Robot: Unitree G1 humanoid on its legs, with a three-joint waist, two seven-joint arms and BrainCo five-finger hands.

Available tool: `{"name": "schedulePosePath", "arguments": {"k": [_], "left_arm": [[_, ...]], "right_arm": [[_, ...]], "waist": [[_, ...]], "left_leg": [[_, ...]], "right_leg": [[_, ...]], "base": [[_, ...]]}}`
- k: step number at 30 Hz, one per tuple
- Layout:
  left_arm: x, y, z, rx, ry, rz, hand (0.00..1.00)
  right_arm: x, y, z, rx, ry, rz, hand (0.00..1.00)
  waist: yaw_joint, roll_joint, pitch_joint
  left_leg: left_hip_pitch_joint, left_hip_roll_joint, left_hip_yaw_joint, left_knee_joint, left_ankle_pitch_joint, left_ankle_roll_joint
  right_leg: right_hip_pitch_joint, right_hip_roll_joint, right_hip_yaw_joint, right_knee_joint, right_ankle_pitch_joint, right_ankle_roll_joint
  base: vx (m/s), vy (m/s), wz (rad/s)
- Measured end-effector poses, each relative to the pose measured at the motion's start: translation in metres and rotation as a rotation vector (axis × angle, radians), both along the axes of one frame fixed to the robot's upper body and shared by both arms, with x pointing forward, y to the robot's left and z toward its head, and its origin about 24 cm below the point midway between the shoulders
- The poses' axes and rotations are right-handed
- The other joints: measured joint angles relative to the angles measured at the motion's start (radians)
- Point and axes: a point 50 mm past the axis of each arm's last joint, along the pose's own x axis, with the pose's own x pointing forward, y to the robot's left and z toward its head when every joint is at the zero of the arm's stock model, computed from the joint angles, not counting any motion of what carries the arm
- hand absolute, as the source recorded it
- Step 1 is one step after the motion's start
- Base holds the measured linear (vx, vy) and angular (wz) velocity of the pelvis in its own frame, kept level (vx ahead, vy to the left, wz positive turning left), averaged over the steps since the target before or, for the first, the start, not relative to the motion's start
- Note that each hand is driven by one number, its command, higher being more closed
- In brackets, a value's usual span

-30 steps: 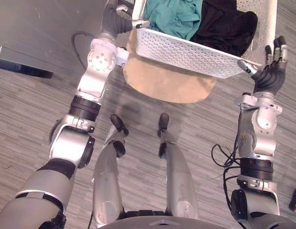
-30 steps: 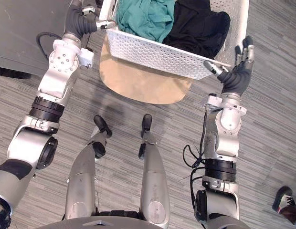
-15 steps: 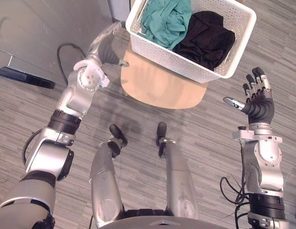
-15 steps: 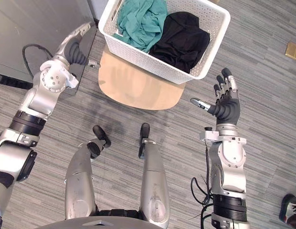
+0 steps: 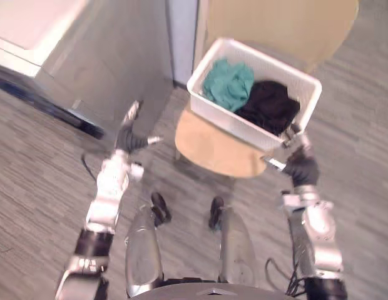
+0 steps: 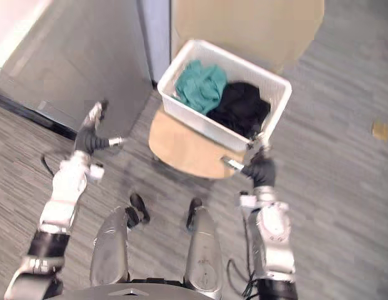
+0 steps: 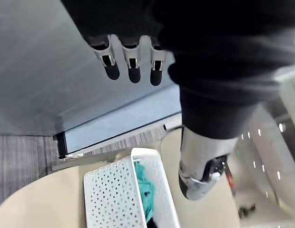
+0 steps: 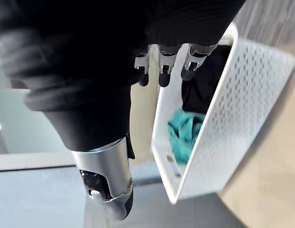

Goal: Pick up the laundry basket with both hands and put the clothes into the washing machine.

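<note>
The white basket [image 5: 267, 64] sits on the tan chair seat [image 5: 213, 150] in the upper middle of the frame, with the chair back [image 5: 281, 22] rising behind it at the top. Inside it, a teal cloth [image 5: 228, 85] is heaped at the left end and a black cloth [image 5: 269, 107] at the right end, the two touching.

The left hand [image 5: 128, 139] is held up at centre left, over the floor [image 5: 37, 175] and well apart from the basket. Its fingers [image 7: 131, 64] are straight, the thumb is stuck out toward the chair, and it holds nothing. Behind it, in the upper left, stands a grey unit [image 5: 119, 56].

The right hand [image 5: 300, 167] is at centre right, just beside the basket's near right corner. Its fingers [image 8: 164, 71] are straight and spread from the thumb, gripping nothing. From here I cannot tell whether the fingertips touch the basket rim.
</note>
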Motion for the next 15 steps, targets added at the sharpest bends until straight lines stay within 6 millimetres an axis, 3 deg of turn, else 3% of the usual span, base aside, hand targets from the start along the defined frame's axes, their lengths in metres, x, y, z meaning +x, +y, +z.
{"name": "schedulePosePath", "arguments": {"k": [4, 5, 7, 8, 10, 11, 13, 14, 15], "left_arm": [[-0.037, -0.002, -0.037, -0.327, 0.122, -0.002, 0.00], [-0.039, -0.003, -0.039, -0.369, 0.131, -0.005, 0.00], [-0.044, -0.009, -0.047, -0.468, 0.162, -0.029, 0.00], [-0.045, -0.010, -0.050, -0.477, 0.174, -0.037, 0.00], [-0.047, -0.017, -0.073, -0.492, 0.276, -0.061, 0.00], [-0.048, -0.020, -0.079, -0.492, 0.307, -0.072, 0.00], [-0.053, -0.033, -0.094, -0.503, 0.380, -0.115, 0.00], [-0.053, -0.037, -0.095, -0.509, 0.385, -0.127, 0.00], [-0.052, -0.042, -0.094, -0.511, 0.384, -0.148, 0.00]], "right_arm": [[-0.020, 0.026, -0.031, 0.065, 0.128, 0.055, 0.00], [-0.021, 0.029, -0.032, 0.073, 0.136, 0.061, 0.00], [-0.025, 0.032, -0.041, 0.088, 0.172, 0.080, 0.00], [-0.024, 0.033, -0.043, 0.090, 0.179, 0.087, 0.00], [-0.018, 0.034, -0.053, 0.094, 0.215, 0.097, 0.00], [-0.019, 0.033, -0.057, 0.095, 0.233, 0.098, 0.00], [-0.023, 0.032, -0.070, 0.100, 0.290, 0.093, 0.00], [-0.024, 0.031, -0.073, 0.100, 0.305, 0.091, 0.00], [-0.022, 0.031, -0.079, 0.110, 0.325, 0.085, 0.00]], "waist": [[0.022, 0.001, -0.071], [0.021, 0.003, -0.084], [0.014, 0.020, -0.116], [0.014, 0.022, -0.129], [-0.011, 0.029, -0.162], [-0.015, 0.026, -0.176], [-0.028, 0.060, -0.238], [-0.032, 0.070, -0.250], [-0.037, 0.079, -0.258]], "left_leg": [[0.048, -0.086, -0.096, -0.113, 0.043, -0.026], [0.050, -0.084, -0.083, -0.130, 0.041, -0.024], [0.078, -0.056, 0.014, -0.203, 0.038, -0.024], [0.076, -0.034, 0.060, -0.197, 0.033, -0.009], [0.116, 0.041, 0.208, -0.081, 0.004, 0.054], [0.132, 0.061, 0.236, -0.053, -0.005, 0.062], [0.208, 0.103, 0.343, -0.067, 0.015, 0.066], [0.221, 0.099, 0.362, -0.104, 0.029, 0.028], [0.213, 0.061, 0.371, -0.159, 0.010, 0.022]], "right_leg": [[0.119, -0.082, -0.142, 0.010, -0.063, -0.002], [0.132, -0.092, -0.172, 0.006, -0.066, -0.003], [0.200, -0.137, -0.314, -0.047, -0.057, -0.018], [0.209, -0.149, -0.344, -0.060, -0.054, -0.022], [0.283, -0.183, -0.453, -0.123, -0.027, -0.008], [0.298, -0.186, -0.475, -0.145, -0.014, -0.002], [0.372, -0.196, -0.587, -0.230, 0.042, 0.045], [0.383, -0.200, -0.617, -0.244, 0.053, 0.061], [0.403, -0.202, -0.670, -0.281, 0.093, 0.070]], "base": [[0.09, -0.182, 1.11], [0.06, -0.177, 1.50], [0.02, -0.121, 1.59], [-0.01, -0.028, 1.41], [0.01, 0.013, 1.25], [0.07, 0.045, 1.16], [0.15, 0.174, 1.26], [0.16, 0.325, 1.40], [0.10, 0.245, 1.09]]}}
